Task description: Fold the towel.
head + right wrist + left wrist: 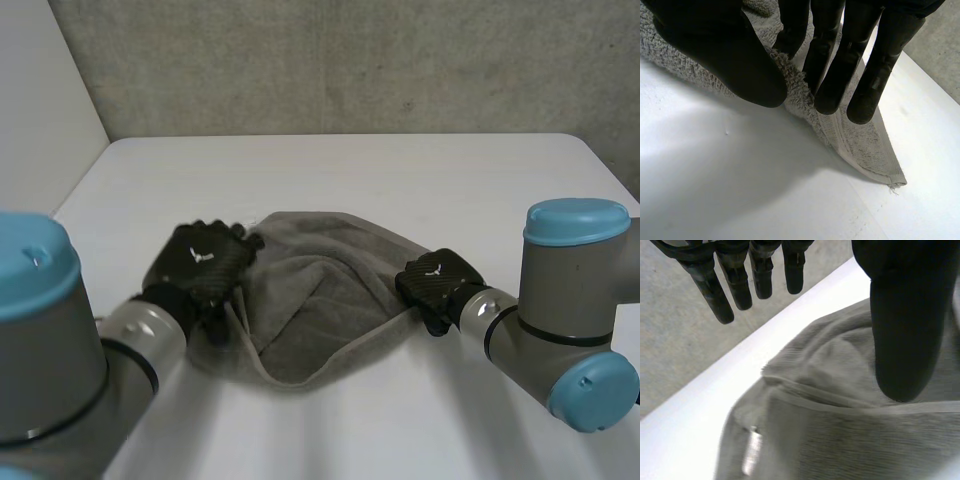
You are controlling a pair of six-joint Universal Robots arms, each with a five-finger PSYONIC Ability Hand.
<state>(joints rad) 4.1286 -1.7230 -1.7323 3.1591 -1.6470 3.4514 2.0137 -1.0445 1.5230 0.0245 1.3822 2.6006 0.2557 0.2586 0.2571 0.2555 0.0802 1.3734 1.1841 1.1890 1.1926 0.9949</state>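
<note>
While one towel [322,300] lies bunched, left hand [202,262] relaxed, right hand [437,279] pinching

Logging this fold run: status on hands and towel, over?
Left hand open, over towel, left side. Right hand pinching its right edge near a corner. Towel rumpled. Nothing obstructing.

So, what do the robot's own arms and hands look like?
The left arm and right arm are thick grey tubes with round light-blue caps. The left robot hand and right robot hand are black, with a woven-pattern back and a small white logo.
</note>
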